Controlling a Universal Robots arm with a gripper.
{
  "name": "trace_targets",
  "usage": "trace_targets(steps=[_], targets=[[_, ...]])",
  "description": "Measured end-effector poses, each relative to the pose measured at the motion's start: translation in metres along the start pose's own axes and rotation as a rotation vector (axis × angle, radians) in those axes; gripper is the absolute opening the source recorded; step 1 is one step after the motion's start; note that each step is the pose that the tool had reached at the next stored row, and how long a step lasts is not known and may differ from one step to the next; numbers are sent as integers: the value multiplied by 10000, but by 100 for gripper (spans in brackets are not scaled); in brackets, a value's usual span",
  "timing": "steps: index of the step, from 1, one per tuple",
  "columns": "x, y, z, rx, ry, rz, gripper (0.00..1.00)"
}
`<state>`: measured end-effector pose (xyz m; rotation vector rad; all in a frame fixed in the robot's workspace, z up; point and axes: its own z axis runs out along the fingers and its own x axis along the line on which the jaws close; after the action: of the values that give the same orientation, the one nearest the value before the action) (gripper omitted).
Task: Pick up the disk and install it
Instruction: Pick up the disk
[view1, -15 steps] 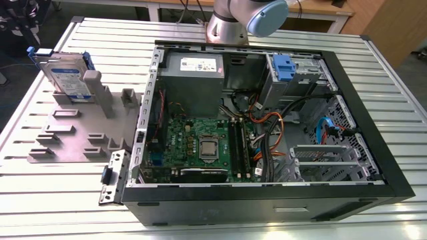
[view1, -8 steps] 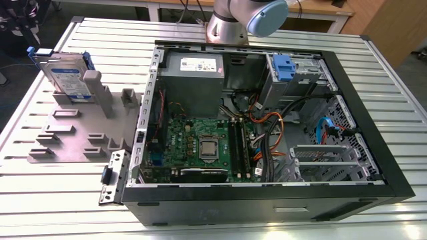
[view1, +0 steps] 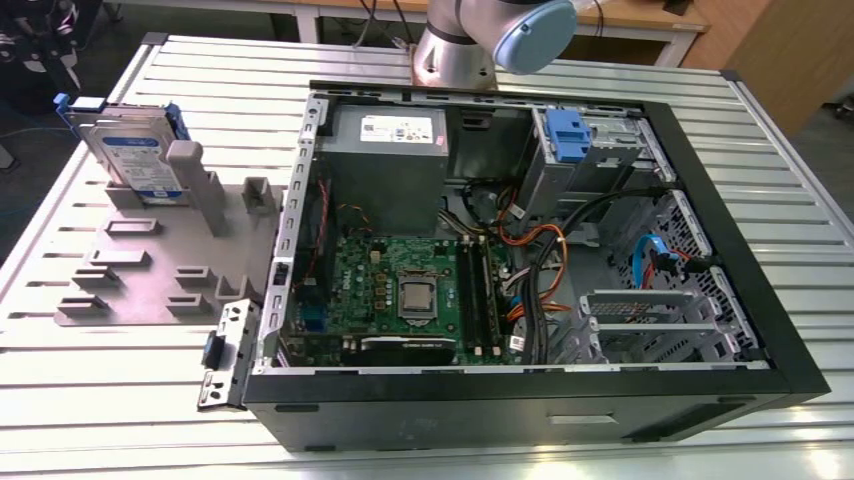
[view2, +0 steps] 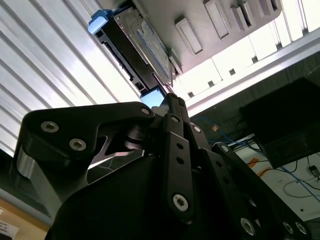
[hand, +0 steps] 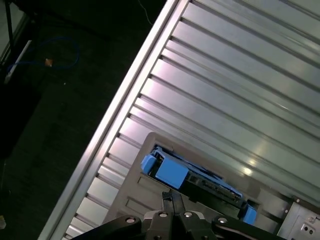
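Gripper (view2: 171, 98) (hand: 170, 196), seen in both wrist views: the two black fingers are drawn together to a single narrow tip, with nothing clamped between them.

Disk (view1: 134, 155) (view2: 146, 44) (hand: 206, 183): beyond the fingertips and in line with them, not held. It stands on edge in a slot of the grey holder (view1: 147, 270) (view2: 215, 22) (hand: 134, 196). Its blue bracket faces the gripper, and the blue-and-white label shows on one broad face. Whether the tip touches the bracket cannot be told from the wrist views.

Slatted metal table (view1: 120, 400) (view2: 50, 65) (hand: 240, 75): beneath the gripper, carrying the holder.

Open computer case (view1: 787, 330): lies on the same table, on the far side of the holder from the disk. The exterior view shows the motherboard (view1: 400, 280), the grey power-supply box (view1: 387, 140) and a blue plastic clip (view1: 567, 135) at the drive bay.

Robot arm (view1: 494, 35): a silver and pale blue joint stands behind the case.
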<state>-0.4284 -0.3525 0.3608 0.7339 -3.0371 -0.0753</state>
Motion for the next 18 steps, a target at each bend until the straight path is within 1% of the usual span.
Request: trace_targets(steps=[7,18], targets=[[0,0,0,1,19,-372,11],[0,0,0,4,42,-822,11]])
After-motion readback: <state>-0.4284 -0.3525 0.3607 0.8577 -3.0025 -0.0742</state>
